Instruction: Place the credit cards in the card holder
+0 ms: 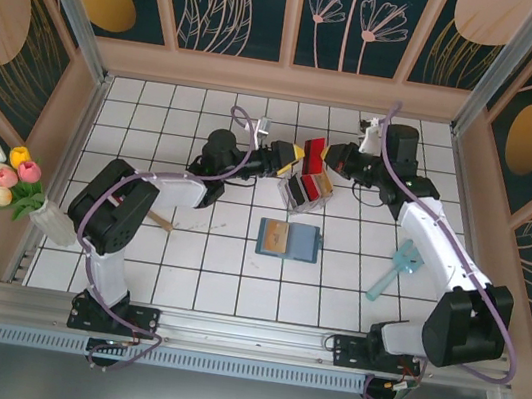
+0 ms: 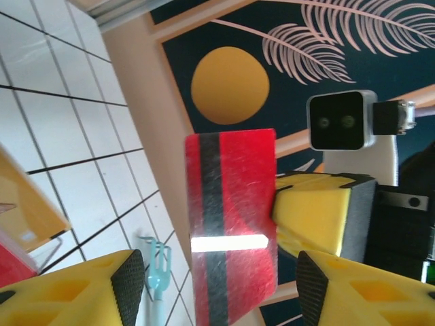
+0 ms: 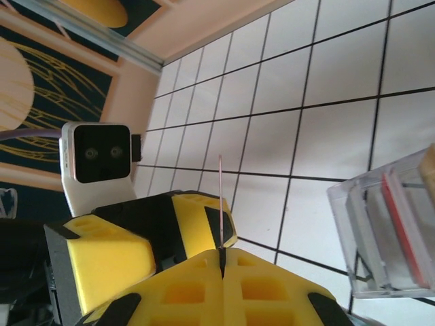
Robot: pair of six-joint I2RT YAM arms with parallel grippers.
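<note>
Glossy, finely scratched red plastic card, clear smooth plastic rack, shiny white tiled table

My top camera hangs high above and well behind the left claw and right claw, looking down from far off at the whole tiled floor. My wrist cameras sit close behind each claw, facing each other. Both see the red card between the claws; the top one sees it too.
</note>
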